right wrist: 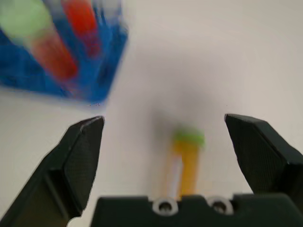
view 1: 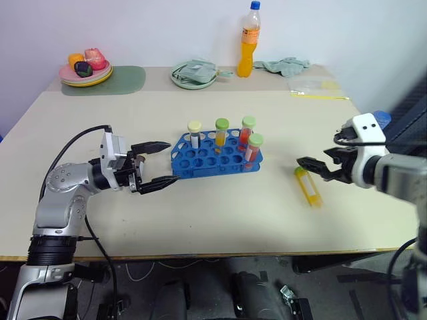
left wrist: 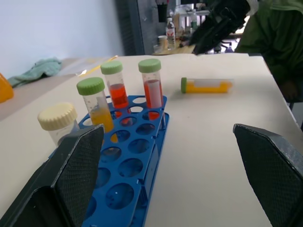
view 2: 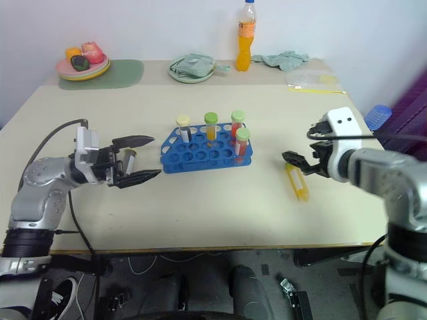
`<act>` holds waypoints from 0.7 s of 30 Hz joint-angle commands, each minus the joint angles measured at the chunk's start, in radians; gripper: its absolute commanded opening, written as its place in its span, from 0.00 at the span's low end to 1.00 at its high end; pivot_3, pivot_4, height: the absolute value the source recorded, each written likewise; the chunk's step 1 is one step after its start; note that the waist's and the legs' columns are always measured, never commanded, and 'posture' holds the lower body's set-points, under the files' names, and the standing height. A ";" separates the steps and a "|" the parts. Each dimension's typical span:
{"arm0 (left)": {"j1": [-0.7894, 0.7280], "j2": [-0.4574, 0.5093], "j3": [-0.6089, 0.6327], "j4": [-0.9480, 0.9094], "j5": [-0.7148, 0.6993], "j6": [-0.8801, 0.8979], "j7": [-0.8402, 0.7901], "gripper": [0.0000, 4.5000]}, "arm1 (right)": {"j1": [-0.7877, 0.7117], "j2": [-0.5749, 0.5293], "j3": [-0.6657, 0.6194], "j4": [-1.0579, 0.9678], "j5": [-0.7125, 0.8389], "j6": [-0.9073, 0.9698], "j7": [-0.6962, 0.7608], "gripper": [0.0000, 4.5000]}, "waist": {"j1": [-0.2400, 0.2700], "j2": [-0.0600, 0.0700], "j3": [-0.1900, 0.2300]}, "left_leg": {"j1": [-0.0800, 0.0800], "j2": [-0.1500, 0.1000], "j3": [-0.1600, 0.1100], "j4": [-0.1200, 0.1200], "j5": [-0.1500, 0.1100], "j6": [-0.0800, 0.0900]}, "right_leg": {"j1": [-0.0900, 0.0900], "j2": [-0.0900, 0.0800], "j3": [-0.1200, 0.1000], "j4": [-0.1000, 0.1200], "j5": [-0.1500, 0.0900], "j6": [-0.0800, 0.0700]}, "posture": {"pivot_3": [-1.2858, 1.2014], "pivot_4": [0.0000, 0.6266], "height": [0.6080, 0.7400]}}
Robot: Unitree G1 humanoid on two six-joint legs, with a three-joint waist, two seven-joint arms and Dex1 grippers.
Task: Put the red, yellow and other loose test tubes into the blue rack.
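Table [view 1: 200, 220] holds four racked tubes [view 1: 248, 133], two loose tubes [view 1: 308, 186].

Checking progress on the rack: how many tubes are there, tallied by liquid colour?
Red tubes: 2
Yellow tubes: 1
Cream-capped tube, liquid unclear: 1
Total: 4

Blurred blue rack [right wrist: 57, 71], red tubes [right wrist: 61, 61]
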 commanded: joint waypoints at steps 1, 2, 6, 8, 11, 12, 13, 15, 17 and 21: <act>-0.004 -0.015 -0.006 -0.009 0.005 -0.038 0.001 1.00 | -0.049 -0.029 0.085 0.129 0.020 0.024 -0.031 1.00 | -0.001 0.000 0.000 | 0.000 0.000 0.000 0.000 0.000 0.000 | 0.000 0.000 0.000 0.000 0.000 0.000 | 0.52 0.24 1.00; 0.005 -0.019 -0.005 -0.015 0.005 -0.042 0.005 1.00 | -0.068 -0.032 0.112 0.151 0.029 0.024 -0.034 1.00 | -0.002 0.000 0.000 | 0.000 0.000 0.001 0.000 0.000 0.000 | 0.000 0.000 0.001 0.000 0.000 0.000 | 0.52 0.24 1.00; 0.059 -0.029 0.015 -0.053 -0.016 -0.035 0.034 1.00 | -0.125 -0.011 0.203 0.260 0.075 0.024 -0.097 1.00 | -0.010 0.001 0.000 | -0.001 0.000 0.001 0.000 0.000 0.000 | -0.002 0.000 0.002 0.000 0.002 0.003 | 0.52 0.24 1.00; 0.079 -0.025 0.022 -0.067 -0.018 -0.036 0.041 1.00 | -0.144 0.001 0.227 0.300 0.084 0.024 -0.120 1.00 | -0.007 0.000 0.000 | -0.001 0.000 0.001 0.000 0.000 0.000 | -0.002 0.001 0.001 0.000 0.002 0.003 | 0.52 0.24 1.00; 0.107 -0.017 0.032 -0.092 -0.020 -0.038 0.053 1.00 | -0.182 0.025 0.268 0.354 0.083 0.024 -0.153 1.00 | -0.004 0.000 0.000 | -0.001 0.000 0.001 0.000 0.000 0.000 | -0.002 0.000 0.001 0.000 0.002 0.003 | 0.52 0.24 1.00; 0.116 -0.015 0.037 -0.102 -0.022 -0.037 0.057 1.00 | -0.194 0.038 0.277 0.370 0.077 0.024 -0.162 1.00 | -0.005 0.000 0.000 | -0.001 0.000 0.001 0.000 0.000 0.000 | -0.002 0.000 0.001 0.000 0.002 0.003 | 0.52 0.24 1.00; 0.124 -0.013 0.041 -0.110 -0.022 -0.037 0.061 1.00 | -0.200 0.045 0.291 0.373 0.065 0.024 -0.167 1.00 | -0.004 0.000 0.000 | -0.002 0.000 0.001 0.000 0.000 0.000 | -0.002 0.000 0.002 0.000 0.002 0.003 | 0.52 0.24 1.00; 0.137 -0.011 0.047 -0.126 -0.024 -0.034 0.071 1.00 | -0.207 0.061 0.303 0.387 0.052 0.024 -0.177 1.00 | -0.004 0.000 0.000 | -0.002 0.000 0.001 0.000 0.000 0.000 | -0.002 0.000 0.001 0.000 0.002 0.003 | 0.52 0.24 1.00; 0.147 -0.007 0.052 -0.139 -0.028 -0.029 0.079 1.00 | -0.218 0.078 0.312 0.405 0.033 0.024 -0.180 1.00 | -0.004 0.000 0.000 | -0.002 0.000 0.001 0.000 0.000 0.000 | -0.002 0.000 0.001 0.000 0.002 0.003 | 0.52 0.24 1.00; 0.164 0.001 0.058 -0.151 -0.030 -0.028 0.086 1.00 | -0.240 0.103 0.349 0.417 -0.003 0.024 -0.162 1.00 | -0.005 0.000 0.000 | -0.002 0.000 0.001 0.000 0.000 0.000 | -0.002 0.000 0.001 0.000 0.002 0.003 | 0.52 0.24 1.00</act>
